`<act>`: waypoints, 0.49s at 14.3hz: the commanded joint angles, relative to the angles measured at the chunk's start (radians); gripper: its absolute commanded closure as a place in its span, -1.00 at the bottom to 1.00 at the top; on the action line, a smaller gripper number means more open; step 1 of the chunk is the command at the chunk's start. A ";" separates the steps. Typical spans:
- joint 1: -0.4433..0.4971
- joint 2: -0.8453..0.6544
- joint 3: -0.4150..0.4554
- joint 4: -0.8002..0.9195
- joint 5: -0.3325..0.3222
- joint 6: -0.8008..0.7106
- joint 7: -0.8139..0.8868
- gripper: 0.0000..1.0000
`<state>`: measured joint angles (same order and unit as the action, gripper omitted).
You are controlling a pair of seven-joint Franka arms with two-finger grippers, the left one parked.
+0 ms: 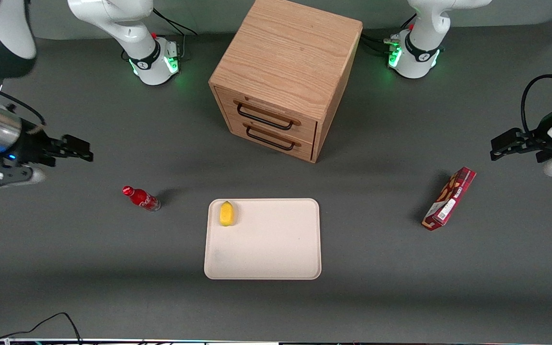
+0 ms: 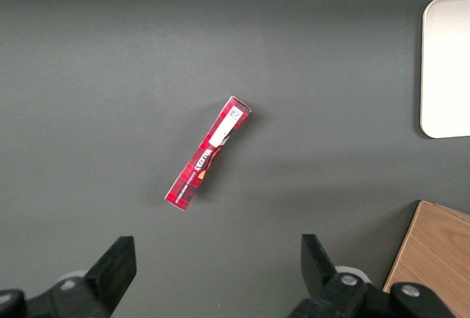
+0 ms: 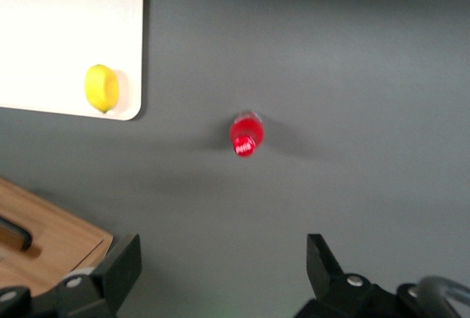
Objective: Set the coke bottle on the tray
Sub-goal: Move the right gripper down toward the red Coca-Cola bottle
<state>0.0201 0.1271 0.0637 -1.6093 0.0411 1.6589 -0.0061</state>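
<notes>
Tool (image 1: 82, 149) hangs open over grey table (image 1: 113, 268), bottle (image 1: 141, 198) nearby.

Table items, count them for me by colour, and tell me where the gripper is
Red: 2, coke bottle and snack box
Yellow: 1, lemon
Cream: 1, tray
Wood: 1, drawer cabinet
Total: 5
Gripper open, above the table near the bottle.

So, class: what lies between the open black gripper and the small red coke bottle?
Only bare grey table between gripper and coke bottle, per wrist view.
</notes>
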 commanded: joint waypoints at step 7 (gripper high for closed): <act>-0.006 -0.075 0.016 -0.532 -0.016 0.593 -0.006 -1.00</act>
<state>0.0193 0.1075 0.0757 -2.0438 0.0385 2.1706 -0.0060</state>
